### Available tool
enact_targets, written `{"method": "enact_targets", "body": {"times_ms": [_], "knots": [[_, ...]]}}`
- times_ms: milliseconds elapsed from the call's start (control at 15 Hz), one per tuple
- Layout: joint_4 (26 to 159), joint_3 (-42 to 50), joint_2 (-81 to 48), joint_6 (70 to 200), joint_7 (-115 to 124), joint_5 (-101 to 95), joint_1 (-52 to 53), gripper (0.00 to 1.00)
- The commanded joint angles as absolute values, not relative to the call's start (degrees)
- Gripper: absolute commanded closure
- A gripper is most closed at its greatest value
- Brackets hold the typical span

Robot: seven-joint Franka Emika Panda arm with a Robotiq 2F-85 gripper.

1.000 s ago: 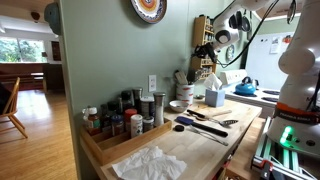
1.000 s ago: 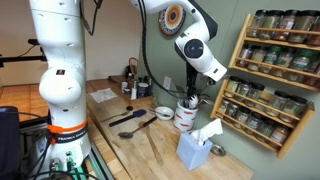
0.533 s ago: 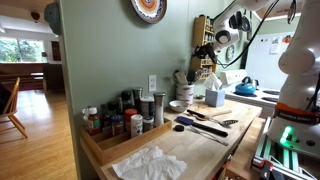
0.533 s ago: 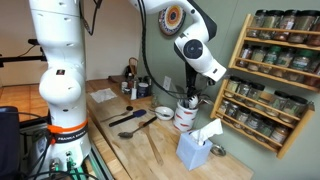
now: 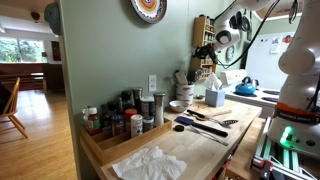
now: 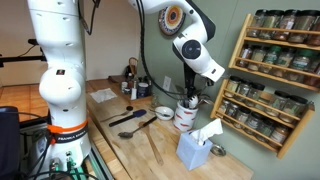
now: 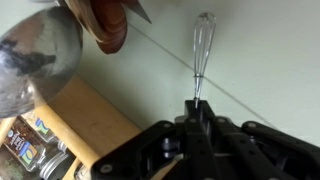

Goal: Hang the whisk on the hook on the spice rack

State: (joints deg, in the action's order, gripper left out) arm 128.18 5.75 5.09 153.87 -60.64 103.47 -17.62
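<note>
Unmoved over the last second, the gripper (image 6: 190,88), clenched on the slim whisk (image 7: 203,45), hangs above the utensil crock (image 6: 185,117), just short of the spice rack (image 6: 272,78) at right, the hanging step apparently yet to begin.

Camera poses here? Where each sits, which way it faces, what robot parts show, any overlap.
Exterior view: at the counter's near end, looking along it to the spice rack; white arm at right.
Exterior view: beside the robot's base, facing the wall; arm fills the left, tool over the utensil crock.
Wrist view: behind the tool, looking along the held whisk at the wall.
Shared: both exterior views show rack, crock and tool; wrist view catches spice jars too.
</note>
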Motion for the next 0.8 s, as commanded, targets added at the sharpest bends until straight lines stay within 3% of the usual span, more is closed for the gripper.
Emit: {"method": "enact_targets", "body": {"times_ms": [0, 733], "knots": [[131.61, 5.59, 8.29, 154.12, -62.53, 104.87, -17.52, 0.98], [131.89, 5.04, 9.15, 153.98, -64.22, 105.2, -16.97, 0.98]]}}
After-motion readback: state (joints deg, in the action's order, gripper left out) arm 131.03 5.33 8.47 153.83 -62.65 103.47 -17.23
